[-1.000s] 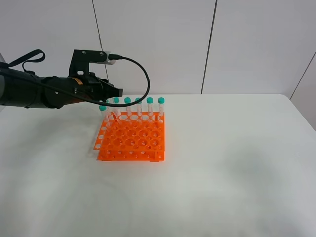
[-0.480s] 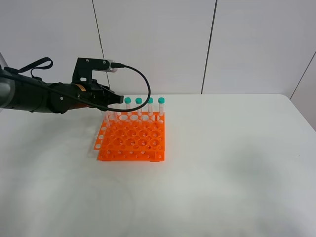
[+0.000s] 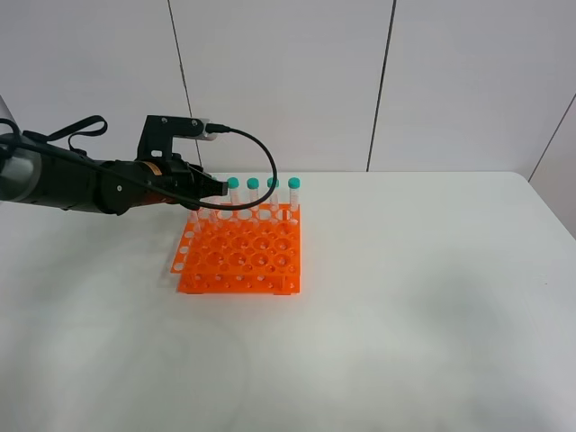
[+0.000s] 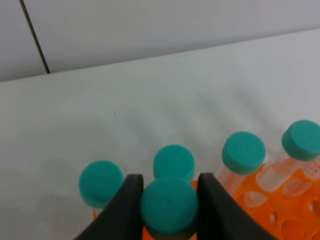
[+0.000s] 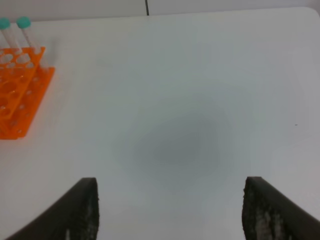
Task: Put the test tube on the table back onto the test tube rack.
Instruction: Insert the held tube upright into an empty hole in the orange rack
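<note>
Left arm: the left fingers [image 4: 129, 197] are clenched on the teal cap of the test tube [image 4: 169, 206], one dark finger on each side of the cap. The tube is held upright over the far left corner of the rack [image 3: 238, 256]. Orange plastic shows just beneath the cap in the left wrist view. Whether the tube's tip already sits in a hole cannot be told, as the fingers and the cap hide it.

Rack: orange, with a grid of round holes. It stands flat on the white surface [image 3: 414, 306], nearer the far edge and the left edge than the right edge.

Other tubes [image 3: 273, 183]: the high view shows four teal caps in a line along the rack's far row, upright, running from just beside the left fingers to the rack's far right corner. The left wrist view shows two more caps close behind the held cap, one nearly touching it.

Right arm: not seen in the high view. In its own wrist view the right fingers [image 5: 84, 210] are spread wide and released, with nothing between them, over bare surface well apart from the rack. One end of the rack with two capped tubes shows at that view's margin.
</note>
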### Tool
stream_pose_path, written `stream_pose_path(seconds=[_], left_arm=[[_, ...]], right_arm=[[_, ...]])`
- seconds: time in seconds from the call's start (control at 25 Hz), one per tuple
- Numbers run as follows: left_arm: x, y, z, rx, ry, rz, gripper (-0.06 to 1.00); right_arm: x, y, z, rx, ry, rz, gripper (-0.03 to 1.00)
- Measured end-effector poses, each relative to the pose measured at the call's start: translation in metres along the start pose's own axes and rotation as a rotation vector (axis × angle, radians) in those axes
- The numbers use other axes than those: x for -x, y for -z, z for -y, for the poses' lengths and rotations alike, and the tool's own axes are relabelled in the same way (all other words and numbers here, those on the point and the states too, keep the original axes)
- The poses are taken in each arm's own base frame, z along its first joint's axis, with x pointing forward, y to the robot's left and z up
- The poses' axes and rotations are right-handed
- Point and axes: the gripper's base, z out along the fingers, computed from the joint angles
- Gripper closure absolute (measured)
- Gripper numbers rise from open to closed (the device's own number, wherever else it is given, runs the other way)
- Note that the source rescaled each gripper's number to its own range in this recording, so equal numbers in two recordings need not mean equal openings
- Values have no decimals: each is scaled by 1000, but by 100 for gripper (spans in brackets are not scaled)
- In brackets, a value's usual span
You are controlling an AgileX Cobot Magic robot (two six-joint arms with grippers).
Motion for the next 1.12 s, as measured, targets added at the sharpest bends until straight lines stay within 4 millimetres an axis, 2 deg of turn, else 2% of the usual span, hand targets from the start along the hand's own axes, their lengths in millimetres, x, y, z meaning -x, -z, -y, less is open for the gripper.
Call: stream_pose_path(seconds=[0.32, 0.52, 1.12], left_arm=[[0, -1, 0, -3, -17, 13, 93], [-11, -9, 1, -3, -20, -8, 93], [-15, -16, 1, 0, -22, 18, 93]], right_arm=[[0, 0, 0, 0, 0, 0, 6], [0, 0, 0, 0, 0, 0, 6], [0, 0, 0, 2, -1, 0, 6]])
